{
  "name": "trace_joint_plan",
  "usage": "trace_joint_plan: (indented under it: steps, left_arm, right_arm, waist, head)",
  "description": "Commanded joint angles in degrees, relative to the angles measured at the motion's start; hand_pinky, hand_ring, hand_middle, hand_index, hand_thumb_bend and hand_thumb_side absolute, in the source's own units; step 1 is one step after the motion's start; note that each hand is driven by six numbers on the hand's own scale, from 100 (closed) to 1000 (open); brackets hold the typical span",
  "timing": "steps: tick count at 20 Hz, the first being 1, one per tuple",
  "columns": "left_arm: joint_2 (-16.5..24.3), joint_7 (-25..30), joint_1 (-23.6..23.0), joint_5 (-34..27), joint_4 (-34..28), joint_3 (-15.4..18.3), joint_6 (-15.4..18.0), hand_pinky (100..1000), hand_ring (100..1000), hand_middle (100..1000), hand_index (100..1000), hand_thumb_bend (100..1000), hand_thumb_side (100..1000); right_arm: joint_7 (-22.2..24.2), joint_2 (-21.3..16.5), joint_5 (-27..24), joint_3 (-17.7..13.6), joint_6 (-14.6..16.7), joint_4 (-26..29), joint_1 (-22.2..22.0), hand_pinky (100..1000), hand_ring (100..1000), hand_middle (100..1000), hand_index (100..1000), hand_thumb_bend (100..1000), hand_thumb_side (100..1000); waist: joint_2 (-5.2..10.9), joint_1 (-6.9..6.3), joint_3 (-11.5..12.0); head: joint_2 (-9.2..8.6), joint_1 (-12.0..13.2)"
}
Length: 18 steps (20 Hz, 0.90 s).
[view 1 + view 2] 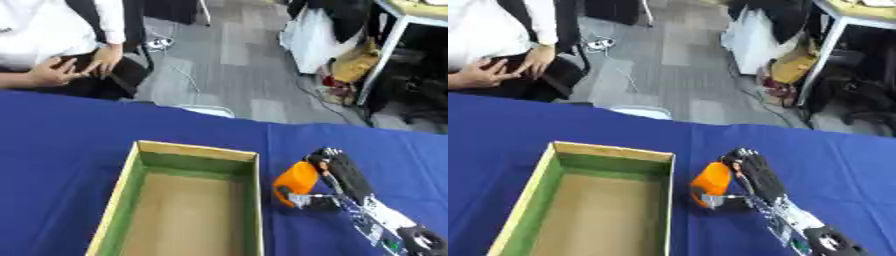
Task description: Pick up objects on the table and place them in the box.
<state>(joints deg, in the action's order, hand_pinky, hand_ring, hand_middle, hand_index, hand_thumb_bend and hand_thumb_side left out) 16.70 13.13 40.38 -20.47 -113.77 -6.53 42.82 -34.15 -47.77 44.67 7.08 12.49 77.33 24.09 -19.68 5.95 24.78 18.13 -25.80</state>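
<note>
An orange object [296, 182] lies on the blue table just right of the cardboard box [137, 167]. My right hand [343, 175] comes in from the lower right and is closed around the orange object, fingers curled over its far side and thumb at its near end. The box has green inner walls and a brown floor, with nothing showing inside. My left hand appears in neither view.
The blue cloth [70, 135] covers the whole table. A person sits beyond the far left edge, hands [79, 67] in lap, not touching anything. Chairs, bags and a white table leg [385, 47] stand on the floor behind.
</note>
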Motion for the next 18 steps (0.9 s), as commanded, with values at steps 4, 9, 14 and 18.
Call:
trace_joint_plan:
  steps: [4, 9, 14, 18]
  left_arm:
    - [1.17, -0.22, 0.23, 0.14, -0.83, 0.49, 0.38, 1000, 937, 956, 977, 352, 894]
    - [1.83, -0.58, 0.0, 0.27, -0.83, 0.69, 0.58, 1000, 936, 955, 977, 353, 893]
    - [2.33, -0.96, -0.25, 0.42, -0.83, 0.87, 0.76, 1000, 936, 954, 977, 354, 892]
    - [2.33, -1.26, -0.29, 0.41, -0.83, 0.99, 0.89, 1000, 936, 953, 977, 354, 892]
  right_arm:
    - [2.34, -2.38, -1.48, -0.49, -0.88, 1.9, 0.39, 100, 100, 100, 100, 282, 558]
    - [8.46, -5.17, -2.32, -1.39, -4.29, 6.69, 0.02, 100, 100, 100, 100, 276, 551]
    - [13.95, -7.36, -5.16, -1.75, -6.52, 15.12, -0.26, 100, 100, 100, 100, 280, 545]
    - [17.83, -7.28, -7.45, -0.41, -7.62, 21.21, 0.71, 100, 100, 100, 100, 196, 483]
  waist:
    - [1.05, -0.55, -0.58]
    - [1.39, -0.4, -1.41]
    - [1.71, -0.34, -2.02]
    - [1.77, -0.48, -1.94]
  head:
    - [0.09, -0.44]
    - [0.2, -0.19]
    - [0.47, -0.35]
    - [0.93, -0.91]
